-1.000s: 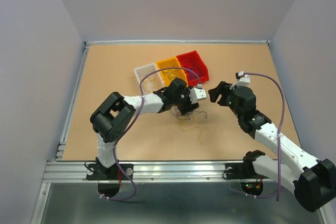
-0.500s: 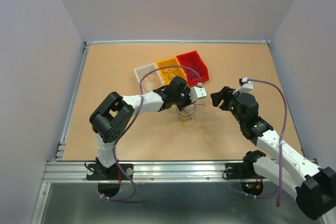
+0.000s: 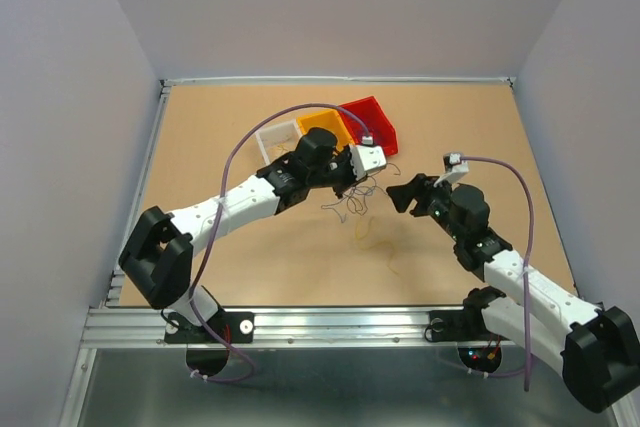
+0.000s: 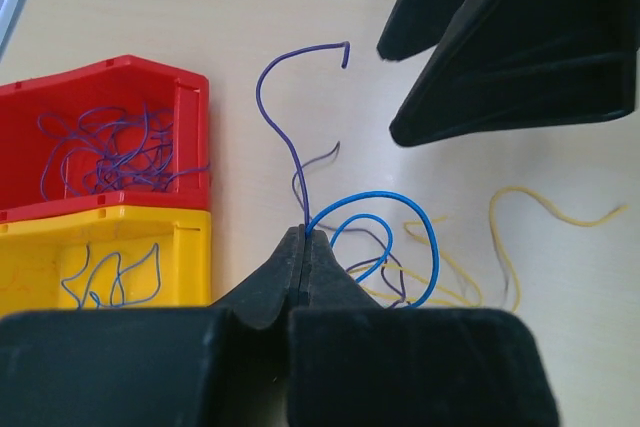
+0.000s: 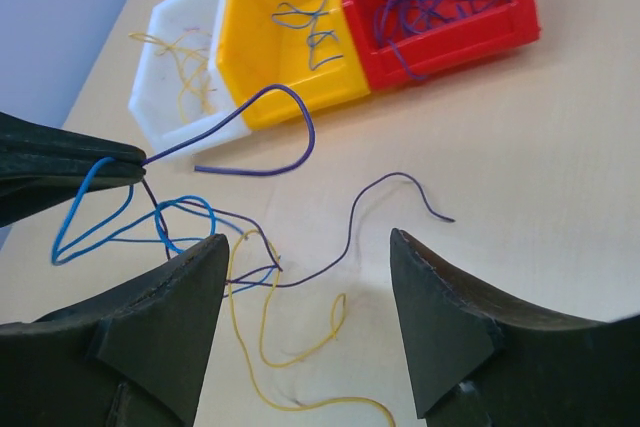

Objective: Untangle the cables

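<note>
My left gripper (image 4: 304,235) is shut on a blue cable (image 4: 400,197) and a dark purple cable (image 4: 272,112), which stick out past its tips. It holds them well above the table, near the bins (image 3: 345,185). More of the cables (image 3: 350,207) hang and trail from it in a loose tangle of blue, purple and yellow. Yellow cables (image 5: 262,339) lie on the table below. My right gripper (image 5: 307,239) is open over the yellow and purple strands, facing the left one at close range (image 3: 405,194). Nothing is between its fingers.
Three bins stand in a row at the back: white (image 3: 272,135) with yellow wires, yellow (image 3: 322,125) with blue wires, red (image 3: 372,119) with purple wires. Thick lilac arm cables (image 3: 500,162) arch over both arms. Grey walls surround the board.
The left gripper has shut on the wires and lifted them up and back toward the bins, stretching its arm out. The right gripper has moved left, closer to the tangle.
</note>
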